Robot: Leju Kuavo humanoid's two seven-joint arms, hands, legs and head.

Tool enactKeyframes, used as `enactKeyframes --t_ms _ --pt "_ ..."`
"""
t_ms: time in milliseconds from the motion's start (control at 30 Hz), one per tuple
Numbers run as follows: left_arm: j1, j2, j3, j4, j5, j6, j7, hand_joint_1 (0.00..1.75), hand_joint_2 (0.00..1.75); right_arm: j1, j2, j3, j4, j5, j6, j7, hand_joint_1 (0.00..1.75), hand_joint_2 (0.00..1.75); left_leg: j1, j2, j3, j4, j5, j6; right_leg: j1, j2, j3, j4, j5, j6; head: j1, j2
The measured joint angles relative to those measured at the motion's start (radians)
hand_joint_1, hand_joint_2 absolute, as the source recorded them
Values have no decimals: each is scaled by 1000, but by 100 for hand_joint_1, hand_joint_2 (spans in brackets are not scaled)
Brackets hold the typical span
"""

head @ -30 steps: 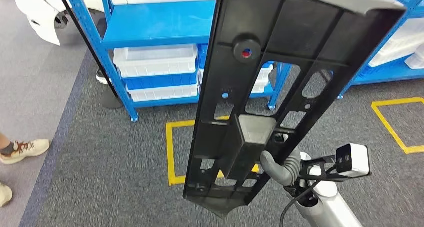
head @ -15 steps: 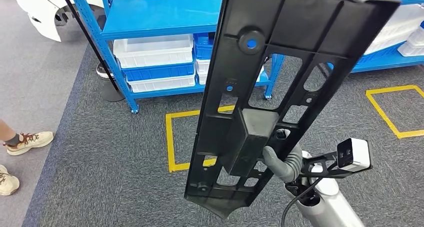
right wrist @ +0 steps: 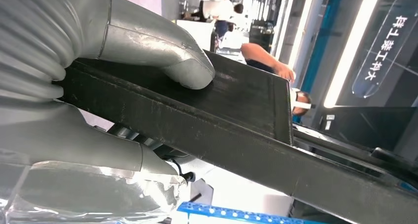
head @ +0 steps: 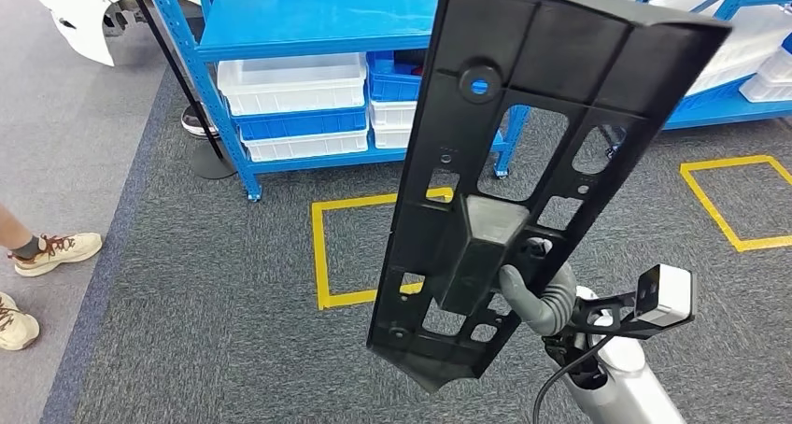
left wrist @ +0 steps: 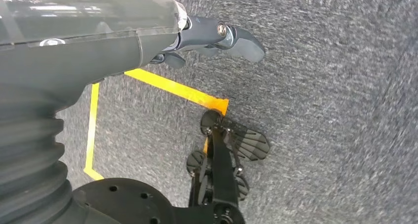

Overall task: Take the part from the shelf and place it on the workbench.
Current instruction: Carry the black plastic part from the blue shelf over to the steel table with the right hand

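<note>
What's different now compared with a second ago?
The whole view has shifted, so the robot itself moved: the blue shelf and yellow floor square sit differently in frame. The black part stays upright in the right hand, grip unchanged.

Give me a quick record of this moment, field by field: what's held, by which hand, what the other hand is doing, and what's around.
held part: long black plastic panel with cut-outs, upright and tilted
holding hand: right hand, thumb pressed on the panel's face
left hand: left hand holds nothing, fingers apart, above grey carpet
shelf: blue rack ahead, with white and blue bins on its low level
floor: yellow taped square on the carpet
bystander: person's shoes at the left edge
workbench: cannot tell
</note>
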Motion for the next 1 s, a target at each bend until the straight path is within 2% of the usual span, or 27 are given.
enactKeyframes --t_ms 33,100,133,167,200,233,267,333,367,433,500,533,600,633,667,700,733,800,833,867,900,967,1000 --pt "0 0 3 0 0 0 -1 0 175 0 -3 -6 1 0 0 0 175 175 1 1 -2 -3 4 6 -1 2 -21 44 -28 3 0 0" --pt "-1 -1 7 0 1 0 -2 0 175 2 -5 -13 4 1 0 0 175 175 -1 1 -10 -3 9 13 -3 5 -86 180 -95 7 0 0" --pt "0 -1 8 0 1 0 -2 0 175 4 -6 -15 7 2 0 1 175 175 -2 1 -13 -1 10 14 -3 5 -113 236 -113 8 0 0" --pt "1 -1 8 0 1 0 -3 0 175 5 -6 -16 10 3 0 1 175 175 -3 1 -16 1 11 14 -4 5 -124 260 -111 8 0 0" --pt "2 -1 9 0 2 0 -3 0 175 6 -7 -17 12 4 0 1 175 175 -3 1 -17 3 11 14 -5 5 -115 242 -90 8 0 0" --pt "2 -1 9 0 2 0 -3 0 175 6 -7 -18 14 4 0 1 175 175 -4 1 -17 5 11 12 -6 3 -85 185 -55 5 0 0" --pt "2 -1 9 0 1 0 -3 0 175 6 -8 -19 15 6 0 1 175 175 -4 3 -17 7 11 11 -5 -9 -48 111 -22 1 0 0" --pt "2 -2 10 0 2 0 -5 0 175 4 -9 -22 15 14 1 5 175 175 -9 7 -20 14 9 3 1 -32 2 0 15 -9 0 0" --pt "3 -3 10 0 2 0 -6 0 175 3 -9 -24 16 19 1 9 175 175 -11 11 -21 16 8 -2 5 -38 8 -19 18 -13 0 0" --pt "5 -4 13 0 3 0 -8 0 175 2 -9 -28 17 33 2 18 175 175 -13 23 -22 15 8 -13 5 -23 3 -22 22 -23 0 0" --pt "5 -5 15 0 3 0 -9 0 175 0 -9 -29 18 43 3 23 175 175 -12 23 -32 41 -14 -24 0 -9 1 -27 31 -34 0 0" --pt "4 -6 15 0 3 0 -10 0 175 -2 -9 -30 19 46 5 24 175 175 -10 18 -49 82 -41 -29 -3 -3 0 -30 34 -40 0 0" --pt "5 -8 16 0 1 1 -13 0 175 -3 -9 -31 22 49 10 22 175 175 -6 8 -104 211 -111 -36 -3 10 -5 -30 38 -45 0 0" --pt "6 -8 17 0 -1 0 -14 0 175 -3 -9 -33 23 51 12 19 175 175 -5 7 -130 272 -135 -38 -2 18 -7 -29 39 -45 0 0" --pt "8 -8 17 0 -3 -1 -16 0 175 -2 -9 -35 23 53 12 16 175 175 -4 7 -143 303 -140 -40 -2 26 -9 -28 40 -45 0 0" --pt "9 -8 19 0 -6 -2 -18 0 175 -1 -9 -38 23 57 13 12 175 175 -3 6 -138 297 -125 -40 -2 35 -10 -26 40 -44 0 0" --pt "9 -8 20 0 -10 -5 -18 0 175 1 -9 -44 20 66 12 8 175 175 -2 3 -115 254 -94 -39 -2 45 -11 -24 41 -43 0 0" --pt "9 -7 23 0 -17 -11 -18 0 175 10 -10 -59 3 99 7 -4 175 175 0 -30 -47 116 -32 -32 -1 62 -13 -18 39 -37 0 0" --pt "9 -6 25 0 -20 -12 -16 0 175 19 -10 -68 -15 122 4 -11 175 175 0 -46 -22 65 -18 -29 -1 70 -17 -15 40 -32 0 0" --pt "10 -6 27 0 -22 -12 -13 0 175 28 -10 -76 -36 148 0 -20 175 175 0 -59 -9 36 -15 -26 -2 77 -22 -13 41 -26 0 0" --pt "10 -5 30 0 -22 -11 -10 0 175 39 -11 -83 -59 174 -4 -29 175 175 -2 -60 -6 27 -19 -23 -3 85 -27 -12 43 -19 0 0" --pt "9 -5 33 0 -20 -7 -8 0 175 60 -11 -91 -103 226 -20 -45 175 175 -1 -41 -5 18 -14 -13 -6 94 -31 -12 46 -7 0 0" --pt "8 -5 34 0 -19 -5 -8 0 175 68 -13 -92 -124 250 -33 -53 175 175 1 -31 -3 13 -11 -6 -6 83 -37 -1 37 -2 0 0"
